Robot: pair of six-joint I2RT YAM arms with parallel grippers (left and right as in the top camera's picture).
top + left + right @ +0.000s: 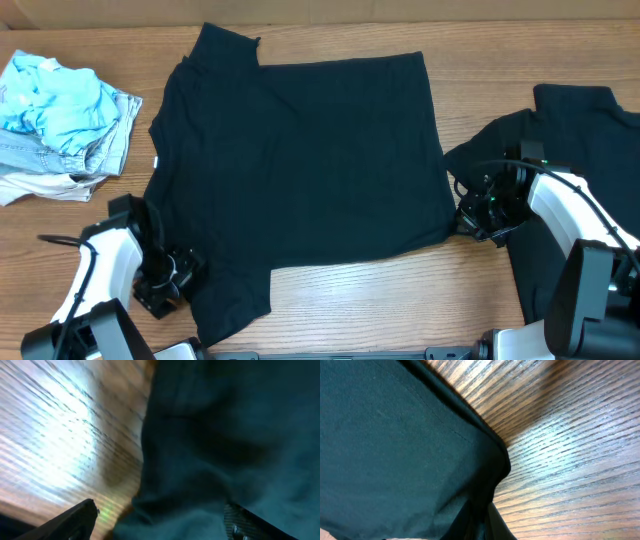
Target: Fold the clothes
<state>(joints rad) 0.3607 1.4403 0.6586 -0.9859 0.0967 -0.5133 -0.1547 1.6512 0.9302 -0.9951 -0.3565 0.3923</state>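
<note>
**Folding barely begun**

Flat across the middle of the table (400, 300): the black T-shirt (310, 160), sleeves out, no fold made. Pinched at its four o'clock hem by the right hand (472, 215), clamped on cloth. Poised at seven o'clock, the left hand (172, 277), spread wide over the sleeve, gripping nothing. Waiting at three o'clock under the right arm, a second black T-shirt (585, 115), rumpled, crowding the first's edge. Heaped at ten o'clock, pale blue garments (60, 110), well apart, no obstacle.

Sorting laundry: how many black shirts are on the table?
2: one black shirt spread centrally, a second black shirt at the right edge under the right arm; more could lie hidden.
</note>
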